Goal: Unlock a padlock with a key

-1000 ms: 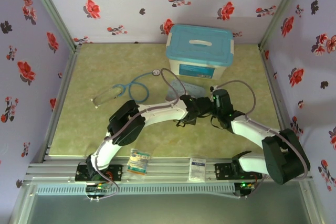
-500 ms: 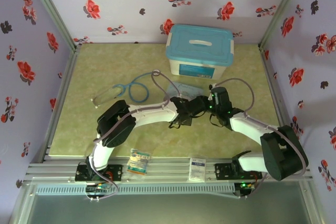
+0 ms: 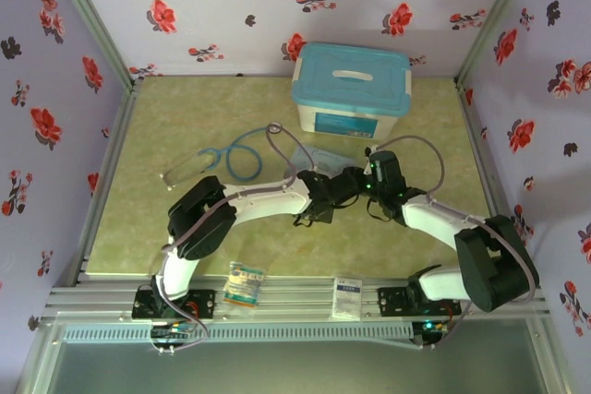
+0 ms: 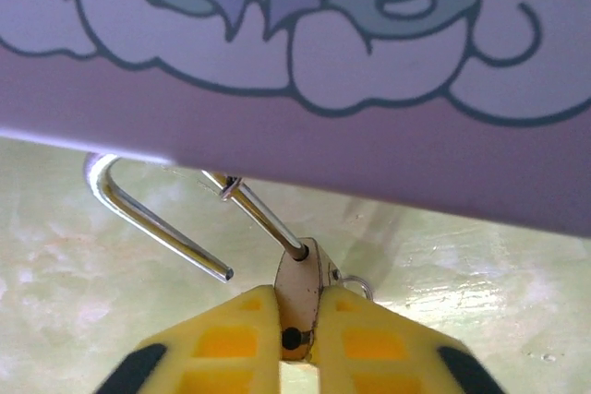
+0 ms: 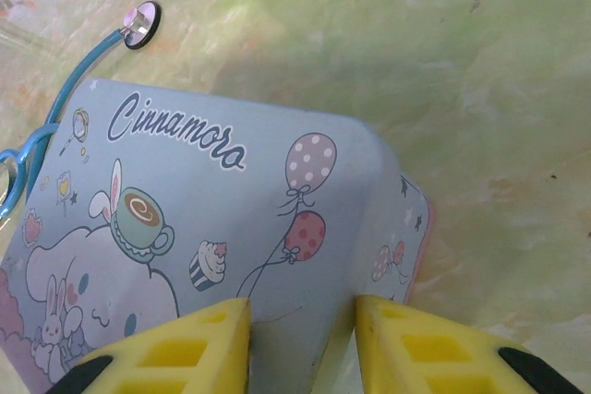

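In the left wrist view my left gripper [image 4: 297, 300] is shut on the small brass padlock [image 4: 301, 269]. Its silver shackle [image 4: 148, 219] stands open, with the free end out of the body and the other leg passing through a small loop under the cartoon tin [image 4: 305, 136]. A thin wire ring [image 4: 356, 285] peeks out beside the padlock body; the key itself is hidden. My right gripper [image 5: 303, 313] is part open around the near corner of the cartoon tin [image 5: 212, 209]. In the top view both grippers, left [image 3: 321, 202] and right [image 3: 355, 186], meet at mid-table.
A white box with a blue lid [image 3: 351, 89] stands at the back. A blue stethoscope [image 3: 242, 159] lies left of the tin, its silver head [image 5: 140, 20] near the box. Two small packets [image 3: 245, 283] [image 3: 348, 297] lie on the front rail.
The left arm's elbow has swung left and the left gripper has shifted slightly left with the padlock.
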Tool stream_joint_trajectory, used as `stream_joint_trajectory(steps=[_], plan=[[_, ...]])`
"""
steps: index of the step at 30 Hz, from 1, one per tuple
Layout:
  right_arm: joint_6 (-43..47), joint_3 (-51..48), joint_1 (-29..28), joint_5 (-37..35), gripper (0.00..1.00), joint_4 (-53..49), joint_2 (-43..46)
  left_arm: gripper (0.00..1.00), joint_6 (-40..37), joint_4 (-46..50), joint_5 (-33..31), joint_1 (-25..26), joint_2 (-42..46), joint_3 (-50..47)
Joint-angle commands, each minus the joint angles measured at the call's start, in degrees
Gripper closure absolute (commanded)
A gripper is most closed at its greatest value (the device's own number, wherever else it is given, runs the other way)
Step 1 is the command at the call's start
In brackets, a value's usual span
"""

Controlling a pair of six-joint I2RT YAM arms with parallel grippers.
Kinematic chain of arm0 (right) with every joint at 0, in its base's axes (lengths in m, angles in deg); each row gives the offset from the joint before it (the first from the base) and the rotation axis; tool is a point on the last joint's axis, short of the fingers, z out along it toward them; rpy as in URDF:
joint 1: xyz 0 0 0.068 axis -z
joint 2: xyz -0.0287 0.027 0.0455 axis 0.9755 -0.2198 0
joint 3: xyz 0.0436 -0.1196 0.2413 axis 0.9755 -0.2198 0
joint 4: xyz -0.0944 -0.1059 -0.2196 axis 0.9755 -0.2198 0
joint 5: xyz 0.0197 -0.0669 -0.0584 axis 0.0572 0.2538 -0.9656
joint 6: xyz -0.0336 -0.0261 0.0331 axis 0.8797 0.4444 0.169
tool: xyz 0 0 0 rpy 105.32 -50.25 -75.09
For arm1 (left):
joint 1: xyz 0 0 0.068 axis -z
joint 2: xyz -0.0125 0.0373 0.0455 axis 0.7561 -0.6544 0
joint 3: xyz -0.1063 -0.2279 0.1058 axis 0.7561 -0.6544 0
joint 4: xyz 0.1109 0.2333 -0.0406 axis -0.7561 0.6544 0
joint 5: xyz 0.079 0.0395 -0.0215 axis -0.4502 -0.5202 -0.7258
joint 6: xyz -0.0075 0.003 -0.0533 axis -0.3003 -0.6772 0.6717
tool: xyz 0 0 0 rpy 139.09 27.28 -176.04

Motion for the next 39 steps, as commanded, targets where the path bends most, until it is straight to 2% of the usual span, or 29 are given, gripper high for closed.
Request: stream_joint_trajectory(steps=[1,4,6,12,13,14,17,19,22,26,28,30,35,39], plan=[[1.08,-0.68,0.18,-2.21,0.66,-4.42,-2.82,0.73,-0.43,4.98,2.38,1.26,-1.48,0.90],[1.17,-1.35,0.14,-2.21,0.67,-3.97,-3.04,0.73,-0.03,4.56,2.46,1.97,-2.71,2.42],[1.31,-1.71,0.17,-2.34,0.67,-3.86,-3.02,0.69,-0.22,4.43,2.54,2.20,-2.54,3.14],[0.73,-2.30,0.17,-2.03,0.70,-2.50,-3.36,0.76,0.11,1.84,0.21,2.32,-0.68,1.83],[0.75,-2.37,0.15,-1.95,0.69,-2.33,-3.34,0.70,0.86,-0.55,-0.22,2.35,0.98,-0.18],[0.64,-2.60,0.13,-1.99,0.70,-2.28,-3.39,0.58,2.12,-4.82,-0.09,2.37,3.37,-3.44],[0.23,-2.68,0.15,-1.94,0.69,-1.85,-3.31,0.55,9.20,-24.77,-0.30,2.95,11.90,-16.99],[0.09,-2.51,0.17,-2.12,0.69,-1.67,-3.21,0.48,16.02,-35.77,-3.90,4.01,15.19,-25.21],[0.14,-2.03,0.17,-2.23,0.69,-1.80,-3.40,0.44,20.73,-39.56,-7.86,5.59,13.58,-26.20],[0.33,-2.32,0.26,-2.08,0.68,-1.58,-3.71,0.40,22.37,-44.72,-8.41,6.66,9.61,-25.25],[0.27,-2.73,0.25,-2.03,0.68,-1.34,-3.46,0.38,23.47,-43.13,-9.32,6.50,7.99,-24.17],[0.36,-3.20,0.33,-1.92,0.68,-1.06,-3.32,0.37,23.78,-34.52,-14.05,6.60,6.29,-20.73],[0.46,-3.43,0.52,-1.46,0.68,-1.23,-3.02,0.38,21.38,-22.58,-17.66,6.04,1.99,-14.08],[0.49,-3.40,0.50,-1.33,0.68,-1.21,-2.92,0.46,23.64,-23.56,-17.86,6.02,1.00,-16.39]])
